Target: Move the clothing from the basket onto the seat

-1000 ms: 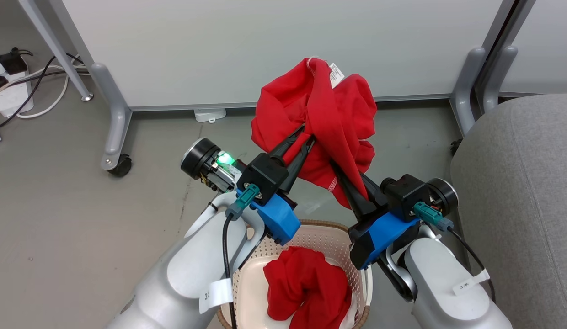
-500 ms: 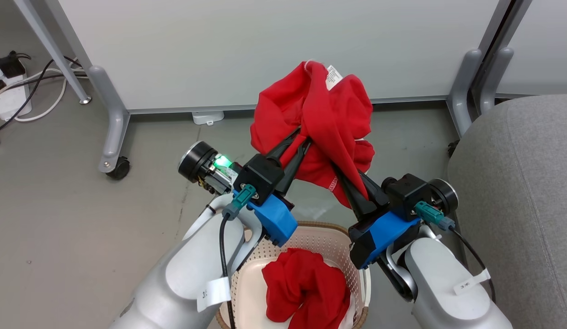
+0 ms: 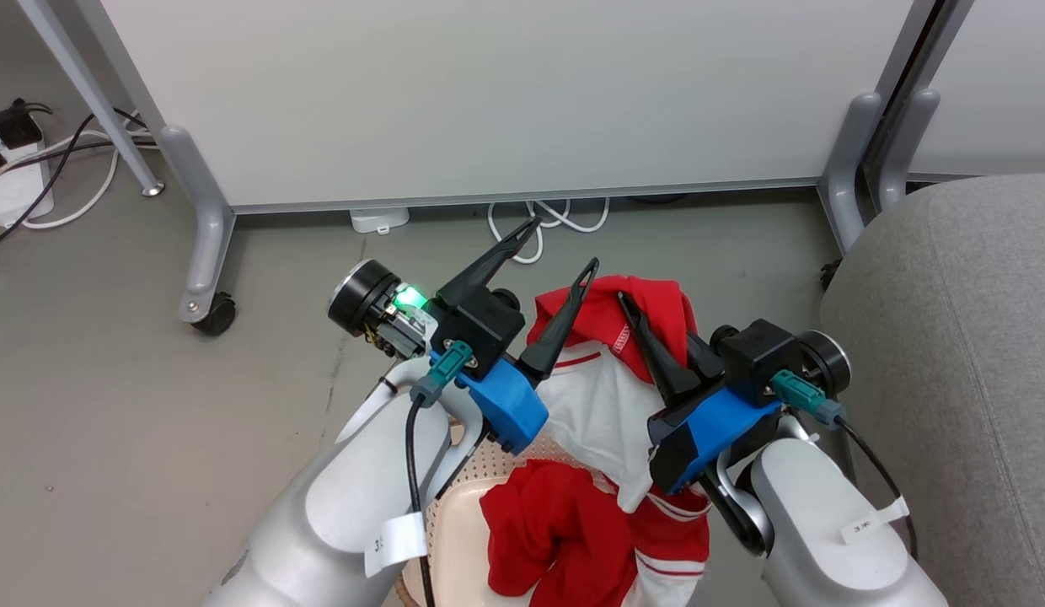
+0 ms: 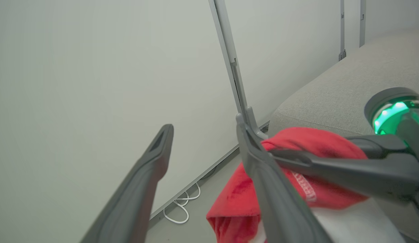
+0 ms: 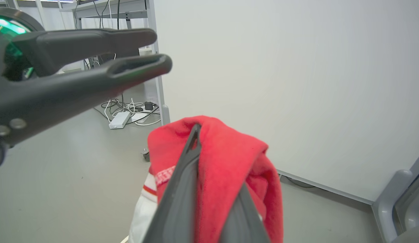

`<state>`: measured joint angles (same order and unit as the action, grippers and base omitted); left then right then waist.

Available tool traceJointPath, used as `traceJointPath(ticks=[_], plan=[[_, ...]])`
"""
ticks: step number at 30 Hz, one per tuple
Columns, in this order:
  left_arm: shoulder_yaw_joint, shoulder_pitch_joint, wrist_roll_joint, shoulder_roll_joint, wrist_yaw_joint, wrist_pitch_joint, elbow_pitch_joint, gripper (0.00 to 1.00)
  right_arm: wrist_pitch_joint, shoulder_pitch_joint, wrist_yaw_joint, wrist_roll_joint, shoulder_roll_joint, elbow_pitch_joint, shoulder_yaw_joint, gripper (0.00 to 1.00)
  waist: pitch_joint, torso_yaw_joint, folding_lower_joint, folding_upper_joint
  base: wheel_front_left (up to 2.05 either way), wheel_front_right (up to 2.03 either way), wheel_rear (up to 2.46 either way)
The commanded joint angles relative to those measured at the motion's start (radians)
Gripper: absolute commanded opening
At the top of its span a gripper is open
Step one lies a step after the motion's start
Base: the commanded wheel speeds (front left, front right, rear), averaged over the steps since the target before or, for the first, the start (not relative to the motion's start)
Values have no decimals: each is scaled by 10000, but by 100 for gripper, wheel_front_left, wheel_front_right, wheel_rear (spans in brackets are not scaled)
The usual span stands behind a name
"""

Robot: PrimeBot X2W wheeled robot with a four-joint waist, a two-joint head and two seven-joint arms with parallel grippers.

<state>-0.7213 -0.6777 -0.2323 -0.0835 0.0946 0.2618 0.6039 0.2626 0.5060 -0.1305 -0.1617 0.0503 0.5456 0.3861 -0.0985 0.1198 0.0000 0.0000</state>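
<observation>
My right gripper [image 3: 636, 308] is shut on a red garment with white parts and striped trim [image 3: 611, 405], which hangs from it down over the basket [image 3: 442, 514]. In the right wrist view the red fabric [image 5: 229, 162] is draped over my right gripper [image 5: 216, 148]. My left gripper [image 3: 560, 244] stands open just left of the garment, with nothing between its fingers. Its open fingers [image 4: 155, 158] frame the wall in the left wrist view, with the red cloth [image 4: 236, 199] beside them. Another red garment [image 3: 548, 531] lies in the basket. The grey seat [image 3: 952, 337] is on the right.
A white partition panel [image 3: 489, 93] on grey legs with a castor [image 3: 206, 312] stands ahead. A white cable [image 3: 548, 215] lies on the floor beneath it. A power strip with cables [image 3: 17, 181] is at the far left. Grey floor spreads to the left.
My left gripper has opened and let go of the red garment. The bundle has dropped and unfolded, showing white fabric, and now hangs from my right gripper alone.
</observation>
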Motion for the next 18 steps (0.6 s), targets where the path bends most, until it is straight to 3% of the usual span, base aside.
traceJointPath(ticks=[1, 18], plan=[[67, 96, 40, -22, -5, 48, 16, 100, 35, -116, -5, -42, 5, -20, -52, 0, 2, -15, 0, 0, 0, 0, 0], [75, 168, 135, 24, 0, 40, 19, 100, 36, -90, -5, 129, 6, -686, -1506, 0, -375, -679, 0, 0, 0, 0, 0]])
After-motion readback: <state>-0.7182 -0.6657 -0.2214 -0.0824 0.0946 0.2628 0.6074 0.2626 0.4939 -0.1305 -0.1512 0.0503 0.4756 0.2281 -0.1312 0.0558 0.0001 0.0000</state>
